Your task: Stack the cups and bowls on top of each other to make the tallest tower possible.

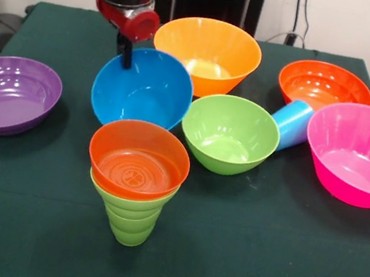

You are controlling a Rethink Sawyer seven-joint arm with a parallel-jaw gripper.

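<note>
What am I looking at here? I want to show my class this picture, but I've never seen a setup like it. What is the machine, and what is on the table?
This single picture is taken from across a table with a dark green cloth. The red and black thing coming down at the top is a robot arm; its gripper grips the rim of a tilted blue bowl. Around it lie a yellow-orange bowl, a green bowl, a purple bowl, a pink bowl and an orange bowl. A light blue cup lies on its side. In front, a small orange bowl sits on an upright lime green cup, starting a tower.
</note>
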